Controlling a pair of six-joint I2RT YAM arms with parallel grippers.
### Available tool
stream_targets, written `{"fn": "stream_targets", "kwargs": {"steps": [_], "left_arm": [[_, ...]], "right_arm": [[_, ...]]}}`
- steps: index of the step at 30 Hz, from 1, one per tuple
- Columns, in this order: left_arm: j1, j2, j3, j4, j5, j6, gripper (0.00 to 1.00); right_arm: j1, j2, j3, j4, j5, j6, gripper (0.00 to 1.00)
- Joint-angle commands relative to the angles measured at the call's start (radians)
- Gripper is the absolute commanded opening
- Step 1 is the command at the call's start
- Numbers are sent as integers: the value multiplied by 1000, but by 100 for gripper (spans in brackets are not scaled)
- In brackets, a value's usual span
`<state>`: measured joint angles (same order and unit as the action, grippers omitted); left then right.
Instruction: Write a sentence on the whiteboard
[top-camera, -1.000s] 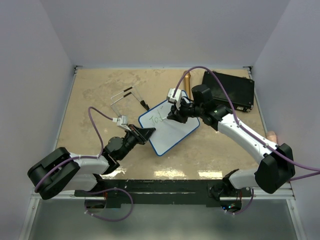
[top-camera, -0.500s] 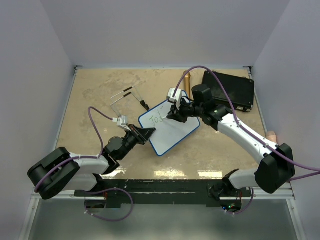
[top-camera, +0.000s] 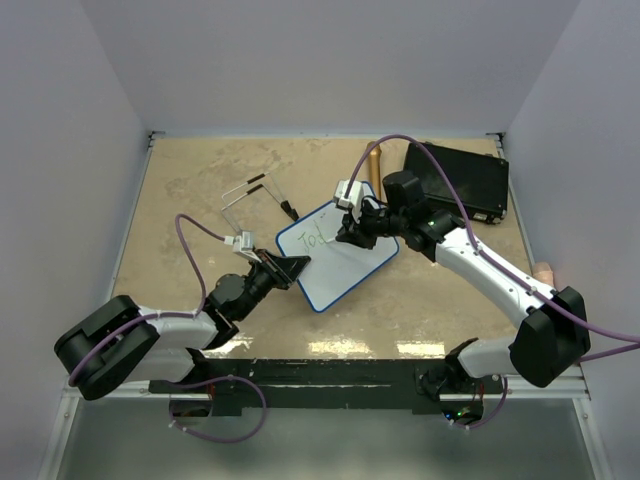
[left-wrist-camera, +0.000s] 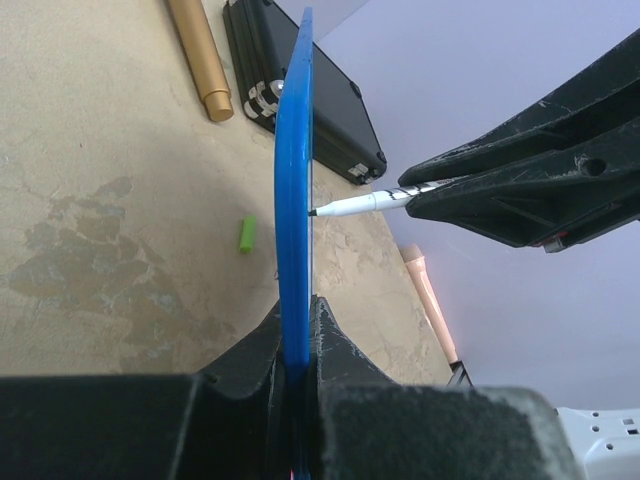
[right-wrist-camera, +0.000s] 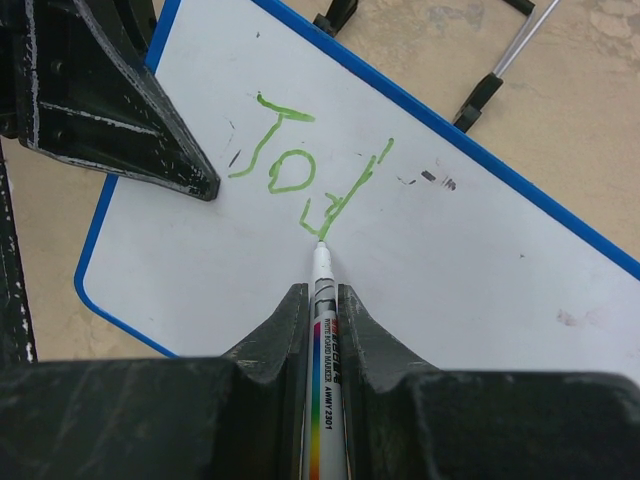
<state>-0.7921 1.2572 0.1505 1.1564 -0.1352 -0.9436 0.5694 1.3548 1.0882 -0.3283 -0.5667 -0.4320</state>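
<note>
**Marker tip on the board, both grippers clamped**

Your left gripper (left-wrist-camera: 297, 330) is pressed together on the whiteboard (top-camera: 345, 265), pinching its blue rim at the board's left corner. The left wrist view shows the rim edge-on between the fingers.

Your right gripper (right-wrist-camera: 320, 300) is pinching a white marker (right-wrist-camera: 322, 335) that points out past the fingertips. The tip touches the white surface at the bottom end of the last green stroke. The green writing (right-wrist-camera: 290, 165) reads "Jo" plus a third, partial character.

The board is held over the middle of the bench (top-camera: 190, 190), turned diagonally to its edges. It is lifted off the bench.

A black case (top-camera: 457, 180) sits in the bench's far right corner, with a gold cylinder (top-camera: 372, 163) just beside it on its left. Thin wire clips with black ends (top-camera: 252, 190) lie off the board's far left side. A small green piece (left-wrist-camera: 246, 233) lies on the bench behind the board in the left wrist view.
</note>
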Motion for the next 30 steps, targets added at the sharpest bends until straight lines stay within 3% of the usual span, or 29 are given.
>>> {"fn": "stream_targets", "kwargs": {"steps": [1,7,18,30], "left_arm": [[5,-44,17,675,5,-23,0],[7,-42,11,674,5,-23,0],[7,-36,4,675,16,-29,0],[7,-18,12,689,37,-38,0]], "right_arm": [[1,-22,-2,-5,36,-16,0],[-25,-43,27,12,47,-8,0],[-40,-123,24,83,-85,24,0],[-40,-51,19,75,-130,21,0]]}}
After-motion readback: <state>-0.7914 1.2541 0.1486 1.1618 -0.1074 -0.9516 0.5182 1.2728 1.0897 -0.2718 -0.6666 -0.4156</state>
